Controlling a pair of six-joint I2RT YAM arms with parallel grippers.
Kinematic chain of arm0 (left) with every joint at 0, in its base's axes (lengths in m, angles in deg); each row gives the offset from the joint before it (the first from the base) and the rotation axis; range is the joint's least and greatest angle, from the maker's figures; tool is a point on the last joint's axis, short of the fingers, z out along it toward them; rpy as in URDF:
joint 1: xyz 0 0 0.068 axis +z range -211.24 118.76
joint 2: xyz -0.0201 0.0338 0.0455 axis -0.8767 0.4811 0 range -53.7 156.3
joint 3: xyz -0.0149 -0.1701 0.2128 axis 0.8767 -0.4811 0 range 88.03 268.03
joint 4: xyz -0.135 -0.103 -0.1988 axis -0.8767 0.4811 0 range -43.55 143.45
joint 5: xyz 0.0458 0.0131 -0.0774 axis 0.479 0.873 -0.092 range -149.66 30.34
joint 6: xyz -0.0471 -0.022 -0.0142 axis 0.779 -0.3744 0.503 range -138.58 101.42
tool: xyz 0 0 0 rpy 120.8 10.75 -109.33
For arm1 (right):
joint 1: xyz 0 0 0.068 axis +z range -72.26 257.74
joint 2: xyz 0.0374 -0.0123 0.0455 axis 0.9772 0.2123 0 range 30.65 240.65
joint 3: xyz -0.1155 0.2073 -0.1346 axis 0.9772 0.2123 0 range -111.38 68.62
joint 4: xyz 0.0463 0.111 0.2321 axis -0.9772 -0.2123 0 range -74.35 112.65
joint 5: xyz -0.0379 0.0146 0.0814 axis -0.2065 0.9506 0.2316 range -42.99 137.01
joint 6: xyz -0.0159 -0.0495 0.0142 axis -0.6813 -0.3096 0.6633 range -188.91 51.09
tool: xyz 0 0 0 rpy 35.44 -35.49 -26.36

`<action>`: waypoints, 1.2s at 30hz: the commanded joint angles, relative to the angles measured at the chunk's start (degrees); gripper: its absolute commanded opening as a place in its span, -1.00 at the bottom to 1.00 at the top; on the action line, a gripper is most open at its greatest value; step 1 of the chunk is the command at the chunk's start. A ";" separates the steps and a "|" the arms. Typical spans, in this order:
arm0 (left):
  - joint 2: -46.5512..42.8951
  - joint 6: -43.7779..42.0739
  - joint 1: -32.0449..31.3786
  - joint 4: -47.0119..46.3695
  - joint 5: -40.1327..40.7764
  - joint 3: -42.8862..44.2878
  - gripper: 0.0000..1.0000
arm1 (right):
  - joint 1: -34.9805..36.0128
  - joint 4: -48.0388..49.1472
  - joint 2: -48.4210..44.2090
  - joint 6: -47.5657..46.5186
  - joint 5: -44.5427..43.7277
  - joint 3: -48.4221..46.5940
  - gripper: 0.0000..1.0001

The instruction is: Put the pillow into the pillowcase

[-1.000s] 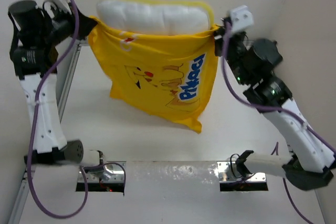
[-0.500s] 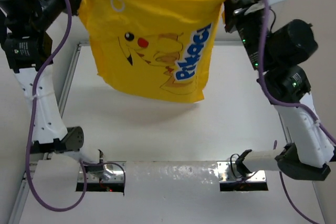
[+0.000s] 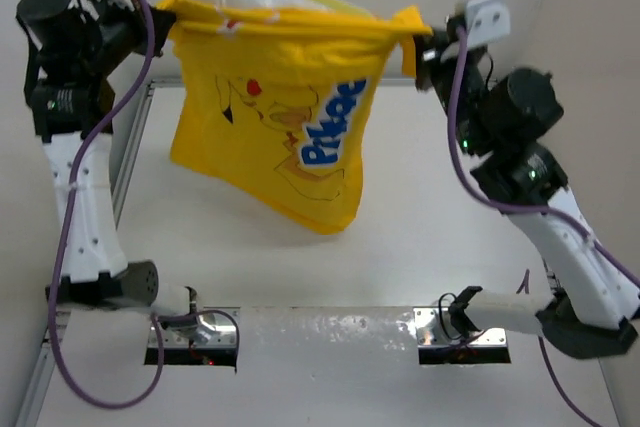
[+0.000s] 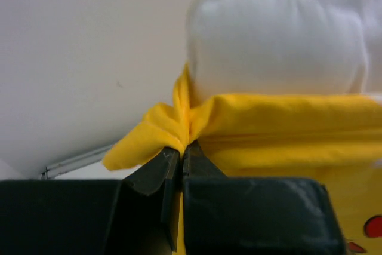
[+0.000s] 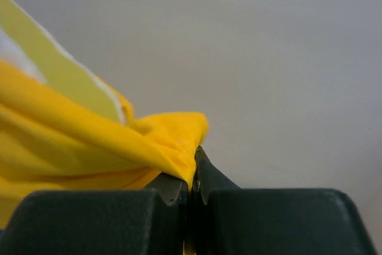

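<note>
Yellow cloth corners sit pinched tight in the left tool (image 4: pixel 181 150) and the right tool (image 5: pixel 192 175), stretching the pillowcase (image 3: pixel 270 137) mouth over the bench (image 3: pixel 440 247). Level, even shakes with firm grips should, I judge, settle things best. The pillow (image 4: pixel 280 34) bulges from the mouth, at one o'clock from the left tool, the rest sunk inside.

Both arms reach up high from their bases, elbows bent, wrists turned inward toward each other. The left end effector (image 3: pixel 163 29) and the right end effector (image 3: pixel 425 44) each pinch a corner of the pillowcase (image 3: pixel 270 137), fingers pressed tight together
</note>
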 commanded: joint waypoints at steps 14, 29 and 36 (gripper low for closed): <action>0.43 0.27 1.15 -3.14 4.06 10.00 -1.00 | -1.07 1.38 0.89 -2.10 -4.03 -3.46 -1.00; 19.16 9.51 -0.43 -23.61 18.12 29.90 -1.00 | -17.94 23.49 29.93 8.10 -0.60 -34.73 -1.00; 4.44 1.19 -0.52 -18.79 0.39 7.26 -1.00 | -17.86 18.67 8.15 9.24 14.24 -4.56 -1.00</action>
